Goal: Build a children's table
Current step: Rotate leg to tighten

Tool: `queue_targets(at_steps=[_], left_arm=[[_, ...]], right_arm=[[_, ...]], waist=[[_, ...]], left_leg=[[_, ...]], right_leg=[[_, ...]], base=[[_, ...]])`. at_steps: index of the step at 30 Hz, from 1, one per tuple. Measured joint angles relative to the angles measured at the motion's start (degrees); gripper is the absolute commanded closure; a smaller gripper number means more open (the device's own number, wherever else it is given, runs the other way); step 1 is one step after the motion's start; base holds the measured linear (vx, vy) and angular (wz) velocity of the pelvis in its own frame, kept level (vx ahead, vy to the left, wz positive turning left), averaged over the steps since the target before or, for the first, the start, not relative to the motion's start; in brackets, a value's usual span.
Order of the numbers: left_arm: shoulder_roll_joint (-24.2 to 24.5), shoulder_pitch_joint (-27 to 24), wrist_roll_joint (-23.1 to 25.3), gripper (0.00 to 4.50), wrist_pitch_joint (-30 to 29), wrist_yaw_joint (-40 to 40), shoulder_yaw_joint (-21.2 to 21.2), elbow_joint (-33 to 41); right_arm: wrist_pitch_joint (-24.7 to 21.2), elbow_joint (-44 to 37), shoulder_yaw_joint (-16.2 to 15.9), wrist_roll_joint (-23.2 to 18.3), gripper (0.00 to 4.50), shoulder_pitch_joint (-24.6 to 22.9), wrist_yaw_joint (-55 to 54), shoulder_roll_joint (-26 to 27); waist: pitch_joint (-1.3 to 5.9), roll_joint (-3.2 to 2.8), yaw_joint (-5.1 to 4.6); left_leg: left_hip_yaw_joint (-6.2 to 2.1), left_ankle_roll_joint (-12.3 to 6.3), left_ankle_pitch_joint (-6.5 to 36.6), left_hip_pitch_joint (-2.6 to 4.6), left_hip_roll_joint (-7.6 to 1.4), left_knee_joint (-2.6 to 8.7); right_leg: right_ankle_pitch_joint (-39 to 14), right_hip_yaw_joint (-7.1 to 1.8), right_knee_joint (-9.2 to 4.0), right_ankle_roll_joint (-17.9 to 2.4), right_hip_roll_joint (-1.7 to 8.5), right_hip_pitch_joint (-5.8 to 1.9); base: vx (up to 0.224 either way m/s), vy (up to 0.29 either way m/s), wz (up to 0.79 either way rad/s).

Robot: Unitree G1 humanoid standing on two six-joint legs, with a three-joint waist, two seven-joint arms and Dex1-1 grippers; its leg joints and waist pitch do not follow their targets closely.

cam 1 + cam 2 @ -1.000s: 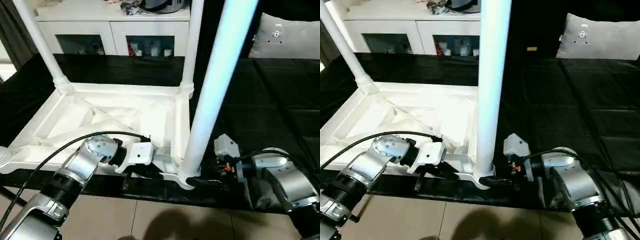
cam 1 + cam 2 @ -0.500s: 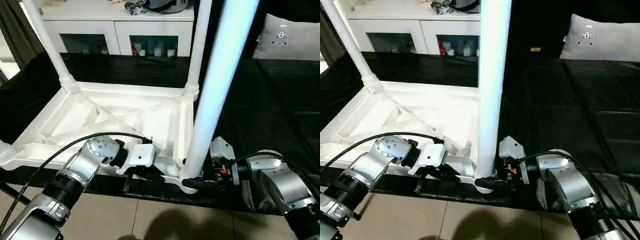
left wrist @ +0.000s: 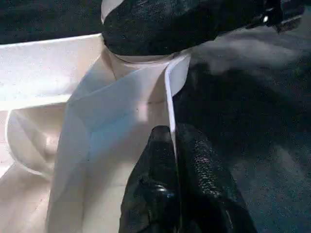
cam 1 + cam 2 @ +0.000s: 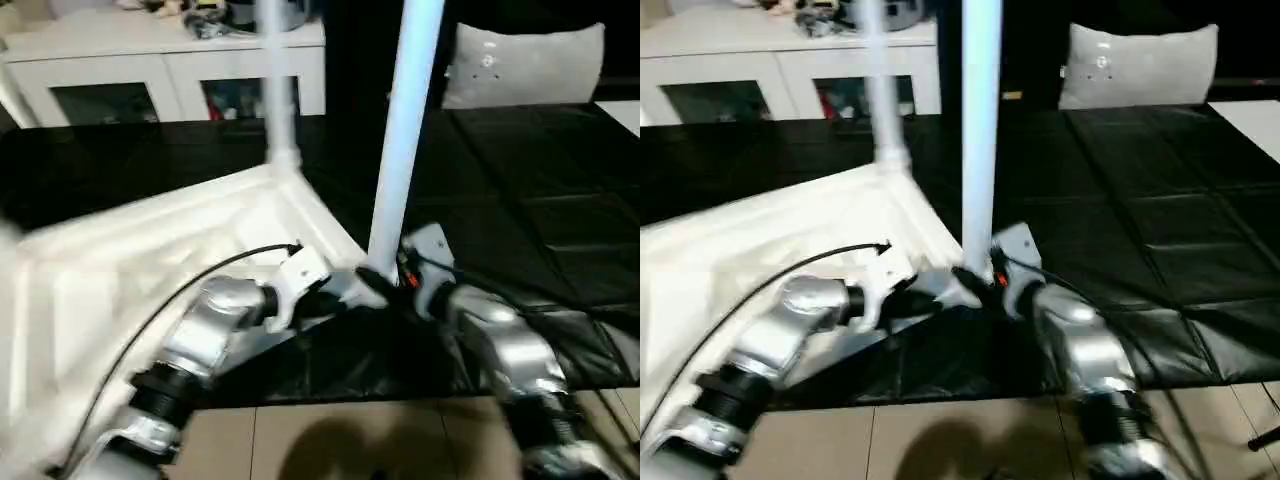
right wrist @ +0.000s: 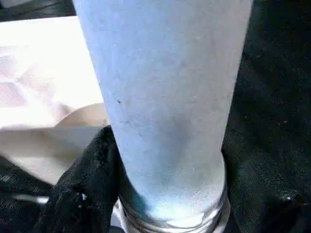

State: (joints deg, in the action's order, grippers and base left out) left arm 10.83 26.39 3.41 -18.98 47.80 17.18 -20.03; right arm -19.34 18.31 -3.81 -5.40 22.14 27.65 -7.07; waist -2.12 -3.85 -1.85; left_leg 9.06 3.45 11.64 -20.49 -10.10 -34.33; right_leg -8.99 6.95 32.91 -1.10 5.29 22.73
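Two grippers: both clamped at the table top's [image 4: 150,260] near corner.
Left gripper [image 3: 174,145]: still pinching the rim.
Right gripper [image 4: 385,283]: still clamped on the leg [image 4: 400,150] base.

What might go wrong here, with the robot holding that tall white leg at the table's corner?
1. The right gripper grips the leg only near its base, so the long part above could lever sideways and tilt in the corner socket.
2. The left gripper pinches just the thin rim of the tabletop; if that slips, the top may shift while the leg is being screwed in.
3. Another leg stands close by; a swinging leg could knock it.
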Motion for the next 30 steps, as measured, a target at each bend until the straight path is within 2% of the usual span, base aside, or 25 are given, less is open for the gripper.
queue_targets(at_steps=[1,4,6,7,9,16,24,27,30], left_arm=[[-0.4,-0.2,0.7,4.5,-0.1,-0.8,0.0,0.5],[-0.8,-0.5,0.9,4.5,-0.5,-1.4,0.6,1.8],[-0.8,-0.5,0.9,4.5,-0.1,-1.0,1.5,2.3],[-0.3,-0.5,0.9,4.5,0.9,-0.6,1.9,2.4],[0.4,-0.5,0.9,4.5,2.1,0.1,2.3,2.3],[5.1,0.0,0.7,4.5,9.0,5.6,3.0,-0.1],[11.3,1.1,-1.6,4.5,18.1,17.3,4.1,-3.7],[12.6,1.2,-2.1,4.5,20.8,20.7,4.4,-4.6],[13.9,1.6,-3.3,4.5,21.9,25.2,5.4,-4.7]], right_arm=[[0.2,0.0,0.6,0.1,1.13,0.0,-0.3,0.3],[1.5,0.3,0.7,0.3,1.11,0.0,-0.3,0.4],[2.8,0.5,0.7,0.3,0.75,0.0,0.0,-0.1],[3.8,0.5,0.7,0.1,0.68,-0.2,1.3,-0.7],[5.1,0.4,0.6,-0.8,0.66,-0.7,3.4,-1.4],[10.0,-2.7,-1.8,-1.7,0.04,-4.7,17.0,-10.4],[10.2,-5.5,-3.0,-6.1,0.04,-5.9,33.0,-19.8],[10.8,-6.5,-3.6,-6.4,0.04,-5.9,36.7,-21.0],[12.0,-7.4,-5.9,-6.4,0.04,-5.9,41.3,-23.8]], waist=[[0.0,0.0,0.42],[0.02,-0.07,0.97],[0.04,-0.13,1.57],[0.03,-0.14,2.03],[0.01,-0.19,2.36],[-0.09,-0.41,3.42],[-0.1,-0.44,3.88],[-0.09,-0.46,4.39],[-0.09,-0.42,5.21]], left_leg=[[-0.04,0.01,0.0,-0.06,0.0,0.03],[-0.07,0.01,0.0,-0.32,-0.02,0.13],[-0.09,-0.01,0.0,-0.49,-0.02,0.13],[-0.08,-0.05,0.0,-0.51,-0.01,0.12],[-0.08,-0.06,0.0,-0.51,-0.02,0.12],[-0.08,-0.04,0.0,-0.45,-0.01,0.05],[-0.07,-0.04,0.0,-0.45,-0.03,-0.06],[-0.07,-0.04,0.0,-0.47,-0.04,-0.06],[-0.05,-0.05,0.0,-0.48,-0.04,-0.06]], right_leg=[[0.0,0.01,0.09,0.0,0.0,0.09],[0.0,0.03,0.1,0.0,-0.02,0.3],[0.0,0.02,0.09,0.0,-0.02,0.42],[0.0,0.02,0.09,-0.1,-0.02,0.44],[0.1,0.02,0.1,-0.2,-0.02,0.44],[0.1,-0.03,0.14,-0.1,-0.02,0.41],[0.1,-0.03,0.16,0.0,-0.02,0.34],[0.1,-0.03,0.17,0.0,-0.01,0.34],[0.1,-0.04,0.18,-0.1,0.0,0.35]], base=[[0.0,0.0,0.0],[0.0,0.0,0.0],[0.0,0.0,0.0],[0.0,0.0,0.0],[0.0,0.0,0.0],[0.0,0.0,0.0],[0.0,0.0,0.0],[0.0,0.0,0.0],[0.0,0.0,0.0]])
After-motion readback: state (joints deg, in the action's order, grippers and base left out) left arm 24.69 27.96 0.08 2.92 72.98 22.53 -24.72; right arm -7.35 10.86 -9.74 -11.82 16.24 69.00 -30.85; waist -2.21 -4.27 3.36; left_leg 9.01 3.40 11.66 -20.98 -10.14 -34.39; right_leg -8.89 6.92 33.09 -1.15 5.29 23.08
